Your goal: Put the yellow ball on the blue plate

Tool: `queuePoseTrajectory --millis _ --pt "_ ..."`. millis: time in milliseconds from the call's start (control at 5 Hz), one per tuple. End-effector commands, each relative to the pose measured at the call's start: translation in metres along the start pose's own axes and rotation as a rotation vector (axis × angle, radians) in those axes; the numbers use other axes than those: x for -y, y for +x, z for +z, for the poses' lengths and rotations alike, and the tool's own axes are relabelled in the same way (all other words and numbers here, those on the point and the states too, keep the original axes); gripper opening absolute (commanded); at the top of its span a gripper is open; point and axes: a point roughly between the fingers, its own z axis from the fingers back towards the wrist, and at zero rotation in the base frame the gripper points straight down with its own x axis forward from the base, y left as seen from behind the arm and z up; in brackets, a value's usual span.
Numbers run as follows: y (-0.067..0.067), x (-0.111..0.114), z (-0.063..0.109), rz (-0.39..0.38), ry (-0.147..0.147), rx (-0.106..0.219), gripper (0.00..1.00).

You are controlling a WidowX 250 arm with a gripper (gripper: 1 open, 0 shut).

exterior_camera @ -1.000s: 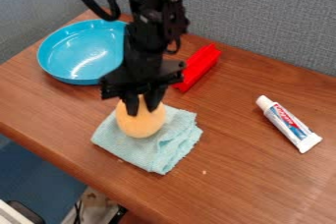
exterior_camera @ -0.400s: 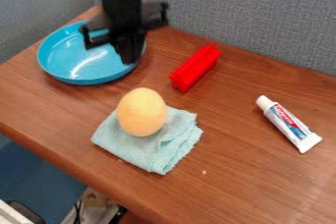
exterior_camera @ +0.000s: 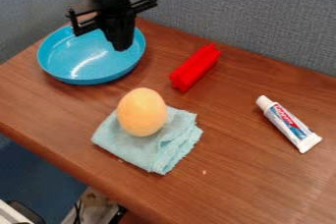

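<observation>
The yellow ball [exterior_camera: 141,111] rests on a pale teal folded cloth [exterior_camera: 164,141] near the table's front, with nothing touching it. At the back left lies the blue plate [exterior_camera: 66,65], with nothing in it. My dark gripper [exterior_camera: 120,41] hangs pointing down over the plate's right half, well away from the ball. Its fingers are pressed together with nothing between them.
A red block [exterior_camera: 196,67] lies right of the plate, behind the ball. A toothpaste tube [exterior_camera: 288,123] lies at the right. The wooden table's front edge [exterior_camera: 79,167] runs just past the cloth. A grey wall stands behind.
The gripper stood around the ball on the cloth, then rose and moved to the back left over the plate, closing empty. The ball stayed on the cloth.
</observation>
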Motion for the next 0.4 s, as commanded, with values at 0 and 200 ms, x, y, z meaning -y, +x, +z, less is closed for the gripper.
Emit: queuePoseTrajectory --millis 0,200 --pt "0.009 0.0068 0.0065 0.022 -0.042 0.044 0.0" --pt "0.0134 0.0059 -0.0019 0.04 -0.034 0.049 0.0"
